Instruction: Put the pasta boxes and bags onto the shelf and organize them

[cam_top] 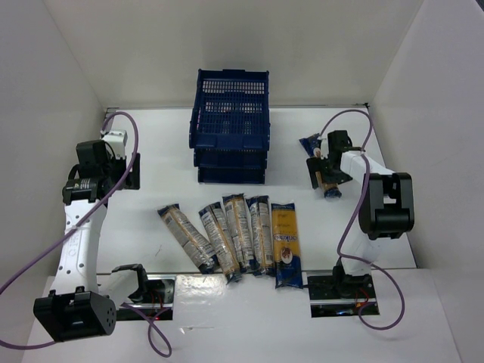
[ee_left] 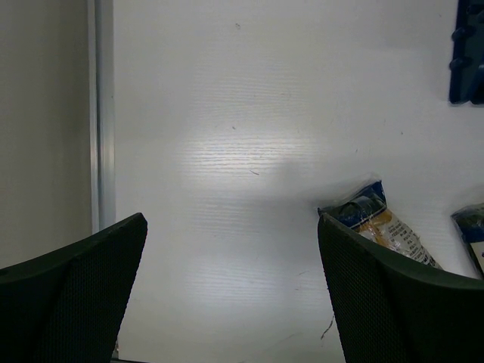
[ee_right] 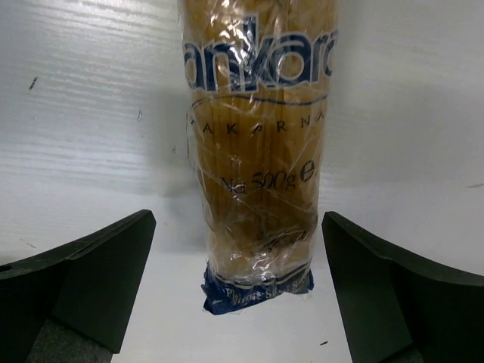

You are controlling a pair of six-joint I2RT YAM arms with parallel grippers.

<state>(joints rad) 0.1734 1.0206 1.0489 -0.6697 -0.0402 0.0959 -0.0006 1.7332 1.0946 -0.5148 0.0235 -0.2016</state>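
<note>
The dark blue three-tier mesh shelf (cam_top: pixel 231 125) stands at the back middle; its trays look empty. Several narrow spaghetti packs (cam_top: pixel 227 236) lie side by side on the table in front of it, with the flatter yellow pack (cam_top: pixel 286 240) at the right of the row. One more spaghetti pack (cam_top: pixel 330 189) lies to the right of the shelf. My right gripper (cam_top: pixel 324 170) hangs over it, open, its fingers either side of the pack's blue end (ee_right: pixel 257 291) without touching it. My left gripper (cam_top: pixel 127 172) is open and empty over bare table at the left (ee_left: pixel 231 223).
White walls close in the table on the left, back and right. The left wall's foot (ee_left: pixel 102 113) runs close beside my left gripper. The ends of two packs (ee_left: pixel 378 219) and a corner of the shelf (ee_left: pixel 469 53) show in the left wrist view.
</note>
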